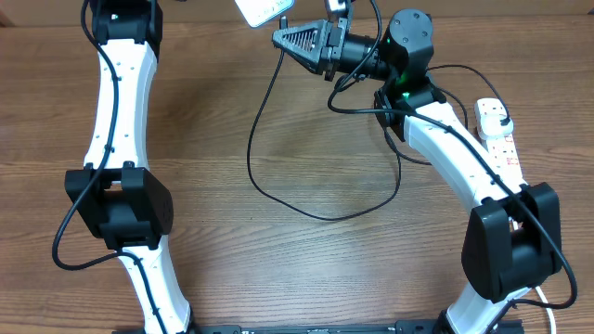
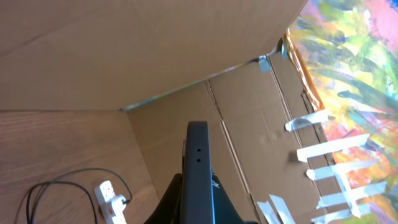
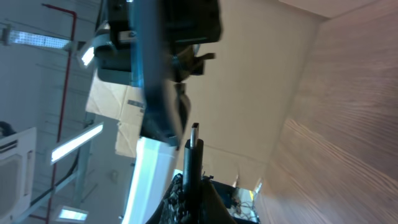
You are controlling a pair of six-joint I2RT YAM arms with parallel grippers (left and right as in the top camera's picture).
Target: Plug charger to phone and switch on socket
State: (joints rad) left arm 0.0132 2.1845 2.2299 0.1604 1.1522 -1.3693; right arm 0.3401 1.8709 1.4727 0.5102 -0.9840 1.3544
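Note:
The phone [image 1: 263,9] is up at the far edge of the table and shows its light screen. It appears edge-on as a dark slab [image 2: 198,158] in the left wrist view, where my left gripper [image 2: 198,186] is shut on it. My right gripper [image 1: 281,39] is just below and right of the phone. It is shut on the connector end of the charger [image 3: 193,152]. The connector tip [image 3: 194,129] stands close beside the phone's lower end [image 3: 155,93]; contact cannot be made out. The black cable [image 1: 255,158] loops over the table to the socket [image 1: 499,139].
The socket [image 2: 107,196] lies along the right edge with a white plug [image 2: 119,200] in it, partly under the right arm [image 1: 464,158]. Its switches are too small to read. The left arm [image 1: 121,139] spans the left side. Cardboard walls [image 2: 155,56] stand behind the table.

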